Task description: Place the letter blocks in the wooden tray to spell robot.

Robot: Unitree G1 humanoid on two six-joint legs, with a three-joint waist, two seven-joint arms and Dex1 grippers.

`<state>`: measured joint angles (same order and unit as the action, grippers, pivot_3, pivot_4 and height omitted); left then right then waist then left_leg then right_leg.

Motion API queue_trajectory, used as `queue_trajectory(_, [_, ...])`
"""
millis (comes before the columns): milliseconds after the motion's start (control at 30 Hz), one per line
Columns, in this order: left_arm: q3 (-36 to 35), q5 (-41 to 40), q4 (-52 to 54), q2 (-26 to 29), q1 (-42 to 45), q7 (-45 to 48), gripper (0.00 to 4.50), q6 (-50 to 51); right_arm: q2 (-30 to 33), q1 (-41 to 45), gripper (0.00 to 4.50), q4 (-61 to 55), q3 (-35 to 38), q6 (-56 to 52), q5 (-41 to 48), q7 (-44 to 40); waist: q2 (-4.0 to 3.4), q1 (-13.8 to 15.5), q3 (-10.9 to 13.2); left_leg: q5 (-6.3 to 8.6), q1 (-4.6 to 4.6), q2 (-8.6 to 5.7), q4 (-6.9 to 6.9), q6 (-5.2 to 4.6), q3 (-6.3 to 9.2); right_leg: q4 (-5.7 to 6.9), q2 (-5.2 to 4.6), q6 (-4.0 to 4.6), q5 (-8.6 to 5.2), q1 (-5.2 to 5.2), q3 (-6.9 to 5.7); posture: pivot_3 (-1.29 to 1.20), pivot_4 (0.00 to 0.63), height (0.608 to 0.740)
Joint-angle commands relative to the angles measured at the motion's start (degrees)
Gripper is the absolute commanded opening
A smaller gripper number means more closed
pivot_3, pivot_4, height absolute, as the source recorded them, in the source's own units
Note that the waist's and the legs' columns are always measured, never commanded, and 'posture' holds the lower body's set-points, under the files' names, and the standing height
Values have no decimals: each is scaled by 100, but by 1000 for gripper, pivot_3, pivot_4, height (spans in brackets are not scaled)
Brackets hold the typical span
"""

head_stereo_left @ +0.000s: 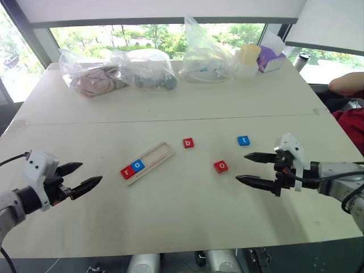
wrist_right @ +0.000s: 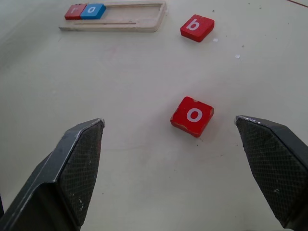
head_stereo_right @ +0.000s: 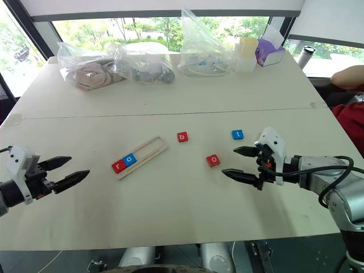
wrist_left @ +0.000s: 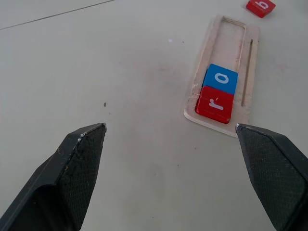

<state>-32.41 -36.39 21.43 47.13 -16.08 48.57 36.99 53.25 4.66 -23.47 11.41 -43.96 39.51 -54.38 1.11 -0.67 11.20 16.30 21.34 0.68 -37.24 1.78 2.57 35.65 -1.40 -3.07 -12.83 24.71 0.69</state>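
on the pale table (head_stereo_left: 170, 216), clear bags (head_stereo_left: 142, 71) by windows (head_stereo_left: 148, 34).

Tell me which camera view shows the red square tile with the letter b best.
The right wrist view: the red square b tile lies whole there, its white letter easy to read, beside the pale wooden tray. The two eye views show it small. The left wrist view shows it cut off at the edge.

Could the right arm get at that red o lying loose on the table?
Probably yes: the right gripper has its fingers open, and only bare table lies between it and the red o.
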Motion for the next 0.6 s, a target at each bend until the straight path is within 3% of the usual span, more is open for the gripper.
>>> queue_trajectory(33, [-126, -84, 138, 67, 15, 45, 4500, 20, -23, 51, 4471, -87, 27, 63, 7, 3, 0, 0, 0, 0, 0, 0, 0, 0, 0, 0, 0, 0, 0, 0, 0, 0, 150, 740])
queue_trajectory(600, [-47, 22, 75, 125, 75, 83, 4500, -42, -39, -17, 4471, -133, -6, 25, -94, 183, 1, -1, 0, 0, -5, -5, -8, 0, -6, 27, 0, 0, 0, 6, 6, 0, 150, 740])
